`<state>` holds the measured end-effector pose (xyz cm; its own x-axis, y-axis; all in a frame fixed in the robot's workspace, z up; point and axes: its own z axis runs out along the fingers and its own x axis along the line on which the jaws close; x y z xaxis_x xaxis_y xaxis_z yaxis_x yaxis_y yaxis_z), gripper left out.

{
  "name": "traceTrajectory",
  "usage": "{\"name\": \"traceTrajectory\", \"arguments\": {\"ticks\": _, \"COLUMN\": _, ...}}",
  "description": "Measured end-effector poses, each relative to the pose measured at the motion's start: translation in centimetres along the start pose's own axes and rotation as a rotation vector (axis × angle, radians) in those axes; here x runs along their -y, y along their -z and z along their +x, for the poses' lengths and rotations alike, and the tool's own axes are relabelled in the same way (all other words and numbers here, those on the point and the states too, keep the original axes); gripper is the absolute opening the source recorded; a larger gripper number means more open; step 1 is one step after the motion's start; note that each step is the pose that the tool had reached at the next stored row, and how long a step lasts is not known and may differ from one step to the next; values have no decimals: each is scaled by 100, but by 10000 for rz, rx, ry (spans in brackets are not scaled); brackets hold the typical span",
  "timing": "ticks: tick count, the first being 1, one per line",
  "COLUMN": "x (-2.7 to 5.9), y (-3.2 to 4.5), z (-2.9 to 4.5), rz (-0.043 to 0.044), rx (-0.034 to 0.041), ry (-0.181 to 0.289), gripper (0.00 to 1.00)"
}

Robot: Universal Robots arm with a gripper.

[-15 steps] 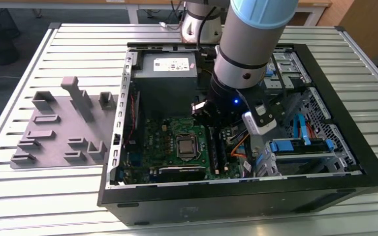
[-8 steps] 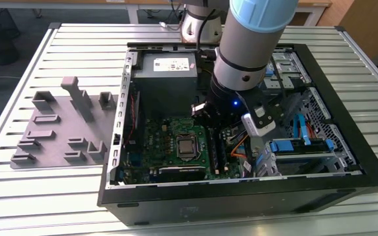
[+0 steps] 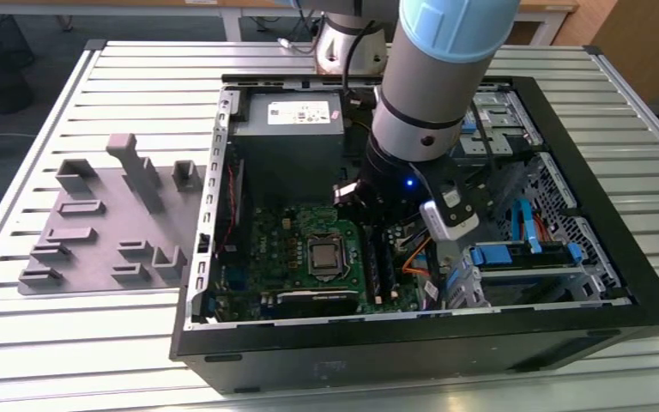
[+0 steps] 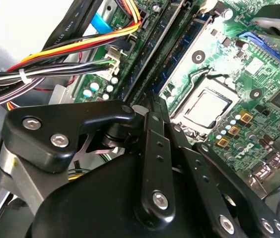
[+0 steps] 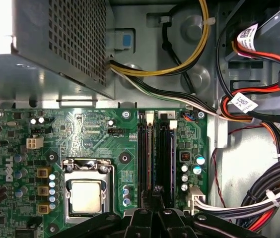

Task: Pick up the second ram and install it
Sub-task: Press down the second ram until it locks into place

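A ribbed silver metal table point(image 3: 112, 69) carries an open black computer case point(image 3: 604, 300), which covers the middle of the table and reaches toward its edge on the exterior view's right. Near the opposite table edge lies a flat grey plastic fixture plate point(image 3: 78, 249) with upright grey holders.

The grey and pale-blue robot arm point(image 3: 444, 51) reaches down into the case. A grey perforated metal power supply box point(image 5: 55, 44) fills the case's far corner. Beside it, the green motherboard point(image 5: 90, 129) lies flat on the case floor. A bundle of yellow, red, black and white cables point(image 4: 70, 49) runs along the case wall next to the board.

On the motherboard, a square silver processor socket point(image 5: 87, 191) sits just beside the long black slot rails point(image 5: 167, 148). The black gripper point(image 5: 156, 193) hangs directly over these rails. In both wrist views its claw looks narrow, the fingers drawn together to a single tip point(image 4: 152, 111).

The second ram point(image 5: 150, 148) appears as a thin strip standing on edge in the rail nearest the socket, its near end under the gripper's tip. Whether the tip presses on it cannot be told.
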<state>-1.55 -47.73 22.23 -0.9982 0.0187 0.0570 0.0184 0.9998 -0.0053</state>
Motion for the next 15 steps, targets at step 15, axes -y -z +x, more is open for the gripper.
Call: {"name": "traceTrajectory", "arguments": {"ticks": 15, "x": 0, "y": -24, "z": -4, "rz": 2, "rx": -1, "ry": 0, "gripper": 11}}
